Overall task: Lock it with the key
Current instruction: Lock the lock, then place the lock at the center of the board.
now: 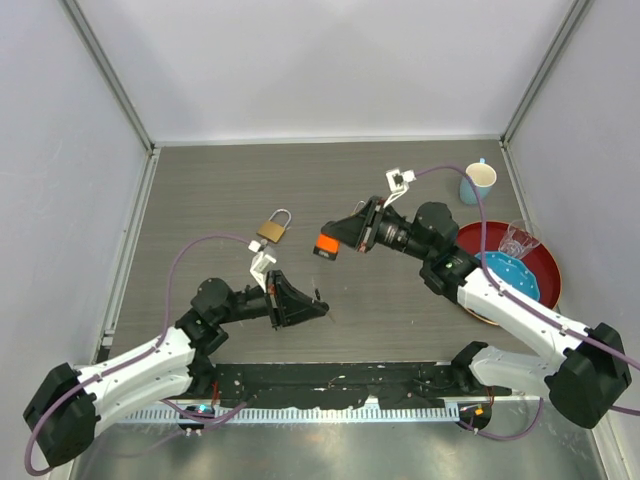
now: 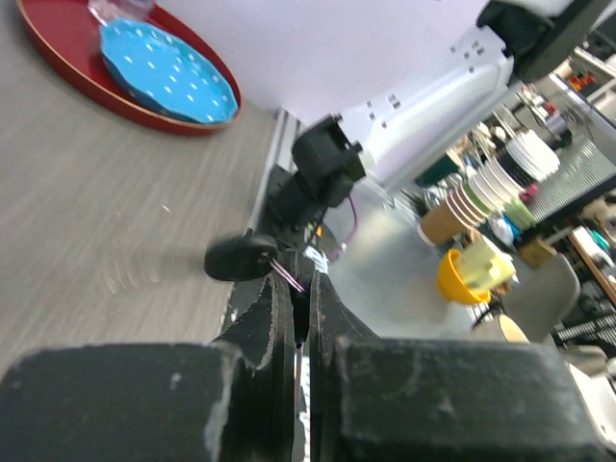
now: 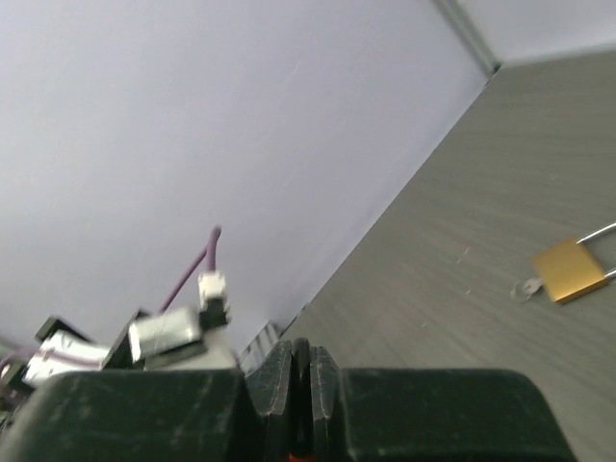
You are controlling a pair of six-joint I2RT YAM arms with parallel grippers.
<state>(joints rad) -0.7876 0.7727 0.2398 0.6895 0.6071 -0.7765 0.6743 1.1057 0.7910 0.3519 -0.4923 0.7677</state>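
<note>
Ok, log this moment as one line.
brass padlock: lying on table, untouched | left gripper: holding what looks like a black-headed key, clear of padlock | right gripper: holding an orange-and-black item, clear of padlock | locking: not begun

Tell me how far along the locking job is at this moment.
Done: nothing confirmed. The brass padlock with a steel shackle lies on the grey table, and I cannot tell if the shackle is latched. In hand: the left tool holds what looks like a black-headed key and the right tool an orange-and-black item, both apart from the padlock. Left: key into the padlock and turn.
</note>
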